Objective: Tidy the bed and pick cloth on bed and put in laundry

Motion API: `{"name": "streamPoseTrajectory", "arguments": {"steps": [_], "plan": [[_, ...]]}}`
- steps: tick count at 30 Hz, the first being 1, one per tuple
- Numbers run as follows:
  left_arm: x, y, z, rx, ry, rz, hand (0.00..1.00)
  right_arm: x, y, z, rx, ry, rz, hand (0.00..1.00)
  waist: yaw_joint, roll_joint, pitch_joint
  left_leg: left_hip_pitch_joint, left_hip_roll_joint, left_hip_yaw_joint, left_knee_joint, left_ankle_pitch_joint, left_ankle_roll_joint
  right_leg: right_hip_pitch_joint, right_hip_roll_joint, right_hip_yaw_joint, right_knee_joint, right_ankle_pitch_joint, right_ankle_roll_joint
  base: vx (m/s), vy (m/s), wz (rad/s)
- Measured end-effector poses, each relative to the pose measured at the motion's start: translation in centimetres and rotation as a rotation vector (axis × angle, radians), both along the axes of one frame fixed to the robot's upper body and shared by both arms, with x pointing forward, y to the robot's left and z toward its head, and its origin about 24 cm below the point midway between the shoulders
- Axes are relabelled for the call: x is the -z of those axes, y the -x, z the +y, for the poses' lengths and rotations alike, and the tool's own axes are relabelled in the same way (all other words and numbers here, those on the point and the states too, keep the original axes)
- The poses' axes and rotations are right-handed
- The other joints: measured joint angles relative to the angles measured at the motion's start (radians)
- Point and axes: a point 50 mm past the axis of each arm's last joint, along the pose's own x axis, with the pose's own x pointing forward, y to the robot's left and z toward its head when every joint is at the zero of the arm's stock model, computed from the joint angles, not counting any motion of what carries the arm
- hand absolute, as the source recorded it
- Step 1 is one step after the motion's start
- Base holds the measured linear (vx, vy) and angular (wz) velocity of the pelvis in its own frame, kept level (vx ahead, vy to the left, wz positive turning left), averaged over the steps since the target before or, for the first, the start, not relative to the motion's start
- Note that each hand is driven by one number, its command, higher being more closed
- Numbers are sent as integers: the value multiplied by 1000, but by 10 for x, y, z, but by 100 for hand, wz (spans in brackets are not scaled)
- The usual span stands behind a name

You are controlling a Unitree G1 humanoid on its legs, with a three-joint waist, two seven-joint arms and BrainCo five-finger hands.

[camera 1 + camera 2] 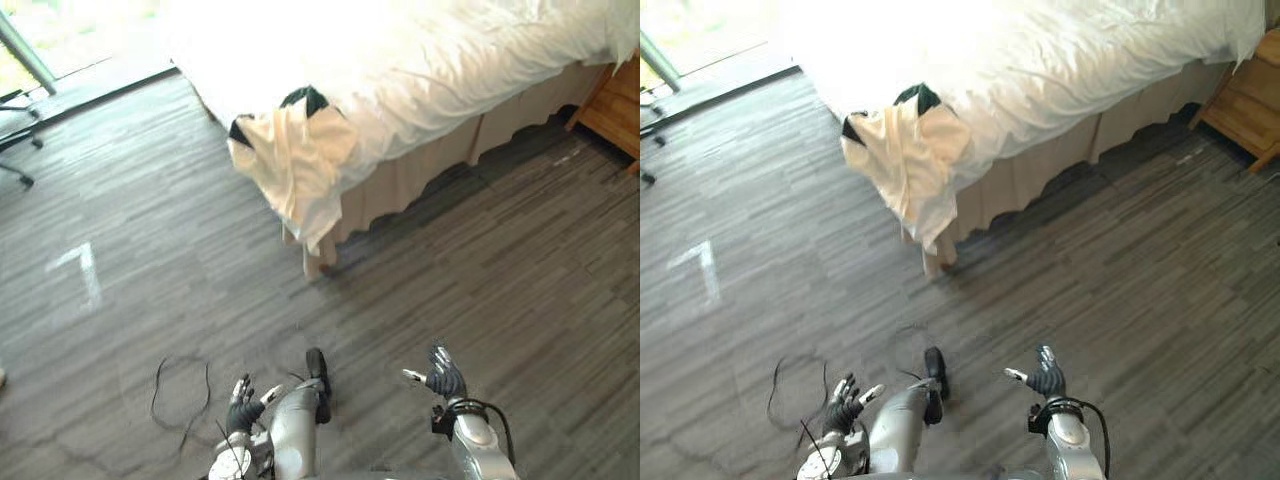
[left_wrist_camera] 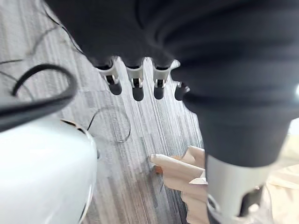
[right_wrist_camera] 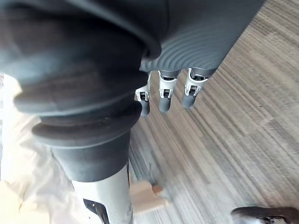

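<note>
Where the white bed comes to its near corner, a cream-and-black cloth lies draped over the edge, its lower end hanging past the tan bed skirt toward the grey plank floor. Well apart from it, the left hand and the right hand hover low above the floor, fingers loosely spread and holding nothing. A white tape mark lies on the floor to the left, and a wooden nightstand stands by the bed's right end.
</note>
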Motion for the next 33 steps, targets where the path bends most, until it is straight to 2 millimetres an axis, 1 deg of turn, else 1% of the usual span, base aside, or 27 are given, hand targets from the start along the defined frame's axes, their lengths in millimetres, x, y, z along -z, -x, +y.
{"name": "streamPoseTrajectory", "arguments": {"steps": [1, 3, 4, 5, 6, 7, 8, 9, 10, 11, 12, 13, 14, 15, 16, 17, 18, 19, 20, 21, 22, 24, 25, 28, 29, 31, 33], "plan": [[-1, -1, 1, 9, -4, -2, 0, 1, 1, 2, 5, -5, 4, 0, -25, 2, 2, 83, -14, -1, -16, -32, 4, -68, -33, -27, 167, -9, -21, 711, 223, 13], [-2, -3, 2, 9, -8, -13, 0, -2, -1, 3, -1, -6, -15, 0, -37, 23, 4, 207, -16, 0, -76, -41, 1, -139, -61, -93, 193, -28, -61, 654, 168, 5], [-5, -5, 4, 12, -15, -29, 0, -7, -4, 5, -9, -9, -39, 0, -42, 35, 6, 260, -15, -10, -106, -42, 0, -188, -68, -135, 129, -39, -70, 629, 125, 7], [-6, -6, 4, 13, -18, -36, 0, -9, -5, 7, -11, -11, -52, 0, -46, 41, 8, 278, -15, -19, -115, -46, -6, -210, -66, -147, 81, -43, -76, 494, 61, 39], [-8, -8, 5, 16, -20, -47, 0, -16, -9, 9, -19, -13, -90, 0, -58, 39, 6, 301, -15, -53, -118, -59, -29, -245, -55, -152, -54, -47, -80, 465, -56, 65], [-8, -9, 3, 23, -18, -47, 0, -24, -10, 9, -16, -8, -129, 0, -60, 43, 1, 311, -15, -93, -118, -79, -60, -272, -28, -102, -240, -41, -79, 464, -93, 76], [-8, -10, 2, 27, -17, -50, 0, -28, -10, 8, -15, -2, -149, 0, -62, 41, -4, 312, -15, -110, -117, -87, -75, -279, -12, -60, -332, -30, -71, 547, -155, 98], [-9, -15, 2, 38, -21, -57, 0, -38, -11, 8, -13, 19, -194, 0, -62, 30, -11, 313, -18, -147, -114, -109, -110, -284, 11, 28, -490, 23, -58, 445, -175, 124], [-10, -18, 2, 49, -29, -58, 0, -50, -12, 8, 0, 36, -247, 0, -65, 23, -14, 326, -21, -164, -112, -137, -151, -283, 8, 91, -592, 121, -51, 529, -249, 145], [-8, -13, 5, 53, -43, -43, 0, -60, -13, 13, -10, 62, -288, 0, -64, -7, -31, 352, -35, -174, -111, -164, -185, -281, -8, 107, -632, 285, -65, 449, -256, 110], [-5, -9, 8, 44, -52, -25, 0, -64, -13, 14, -23, 83, -307, 0, -62, -6, -38, 366, -35, -176, -108, -180, -190, -275, -13, 96, -610, 254, -62, 366, -248, 49], [-2, -5, 5, 21, -34, -9, 0, -71, -19, 12, -43, 112, -340, 0, -51, 28, -46, 369, -4, -172, -100, -194, -186, -270, 15, 82, -605, 254, -71, 347, -242, 20], [0, 0, -1, -2, -10, -3, 0, -91, -28, 10, -61, 156, -429, 0, -48, 56, -59, 357, 43, -169, -84, -202, -193, -246, 43, 61, -644, 257, -78, 456, -296, 17], [1, 1, -8, -14, 10, -4, 0, -115, -35, 8, -59, 200, -537, 0, -44, 90, -66, 361, 69, -166, -88, -202, -193, -213, 63, 44, -690, 261, -86, 413, -262, 30], [2, 1, -10, -23, 17, -3, 0, -125, -37, 6, -45, 224, -589, 0, -44, 92, -65, 360, 80, -166, -90, -201, -194, -201, 70, 31, -707, 264, -94, 339, -209, 34], [2, 1, -14, -31, 28, -5, 0, -145, -39, 2, -25, 270, -678, 0, -45, 97, -68, 360, 94, -166, -94, -195, -202, -181, 79, 11, -731, 263, -102, 198, -109, 43], [3, 1, -16, -31, 35, -3, 0, -163, -39, -3, -7, 331, -757, 0, -53, 95, -69, 358, 103, -146, -90, -194, -202, -163, 79, -15, -750, 261, -103, 173, -74, 47], [4, 0, -17, -30, 36, 0, 0, -172, -38, -4, 0, 361, -794, 0, -56, 94, -68, 353, 106, -122, -84, -193, -201, -157, 76, -27, -757, 261, -103, 133, -2, 58], [5, -4, -16, -23, 35, 1, 0, -191, -38, -5, 3, 426, -886, 0, -58, 86, -67, 326, 110, -5, -42, -192, -200, -150, 58, -54, -759, 253, -103, 81, 33, 48], [5, -5, -16, -22, 35, 0, 0, -196, -38, -4, 0, 449, -913, 0, -58, 82, -67, 317, 111, 51, -23, -191, -198, -146, 48, -64, -760, 249, -100, 68, 46, 54], [6, -6, -17, -19, 36, 3, 0, -205, -37, 0, -26, 501, -957, 0, -61, 84, -68, 320, 117, 154, -10, -190, -197, -124, 34, -90, -773, 249, -99, 33, 34, 39], [8, -3, -19, -8, 37, 15, 0, -214, -37, 7, -89, 541, -1005, 0, -66, 94, -78, 339, 112, 211, -50, -190, -197, -82, 24, -120, -809, 251, -96, 36, 53, 56], [12, 1, -18, 3, 32, 39, 0, -219, -41, 17, -150, 557, -1044, 0, -70, 98, -93, 351, 103, 203, -104, -190, -197, -68, 24, -153, -833, 255, -90, 32, 41, 61], [14, 4, -17, 12, 25, 55, 0, -227, -53, 32, -238, 548, -1099, 0, -67, 87, -101, 355, 97, 185, -144, -184, -187, -58, 23, -193, -853, 267, -87, 8, 4, 47], [15, 5, -18, 25, 27, 61, 0, -226, -58, 36, -278, 550, -1101, 0, -59, 83, -103, 360, 95, 183, -149, -184, -187, -44, 22, -206, -864, 271, -84, -19, 4, 30], [18, 11, -18, 54, 28, 81, 0, -217, -74, 48, -380, 540, -1070, 0, -27, 73, -125, 359, 89, 183, -149, -181, -187, -23, 16, -217, -893, 286, -80, -35, 12, 22], [22, 16, -15, 64, 19, 108, 0, -209, -88, 58, -457, 536, -1032, 0, -22, 62, -136, 347, 79, 181, -147, -172, -185, -13, 7, -236, -921, 303, -79, -34, -5, 25]]}}
